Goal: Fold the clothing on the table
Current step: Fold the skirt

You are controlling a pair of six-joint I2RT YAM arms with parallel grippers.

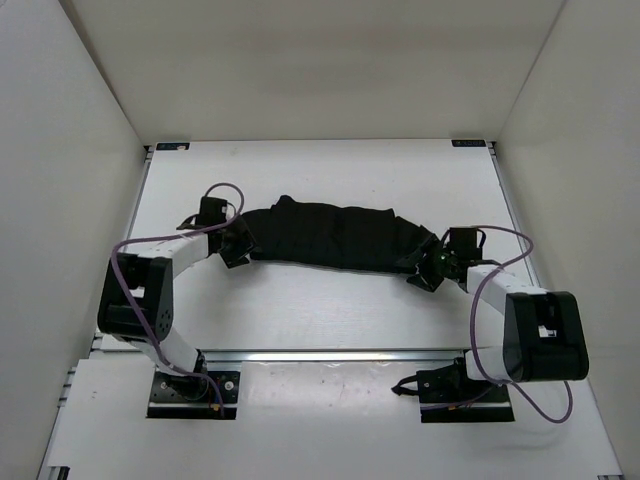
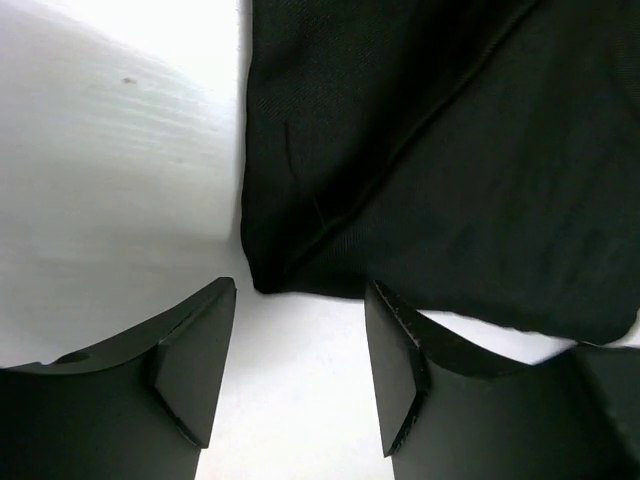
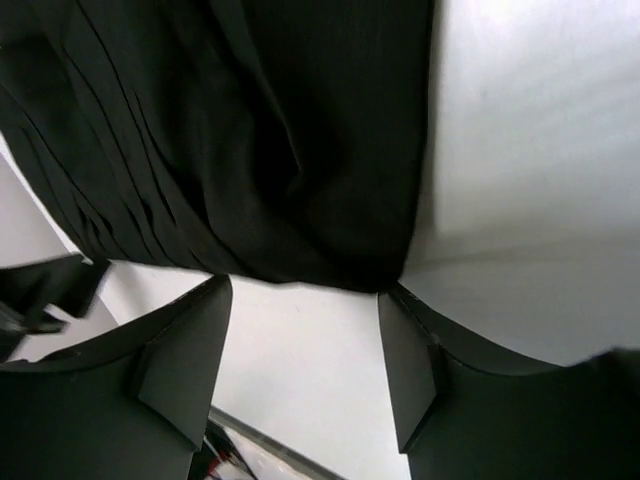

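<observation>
The skirt [image 1: 330, 235] lies as a band across the middle of the table [image 1: 310, 170], long axis running left to right. The left tool [image 1: 236, 246] sits at its left end, the right tool [image 1: 424, 268] at its right, both open and empty, equally near.

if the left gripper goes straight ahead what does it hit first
Probably the black skirt: its corner lies just beyond the open left gripper, though the table may come first.
</observation>
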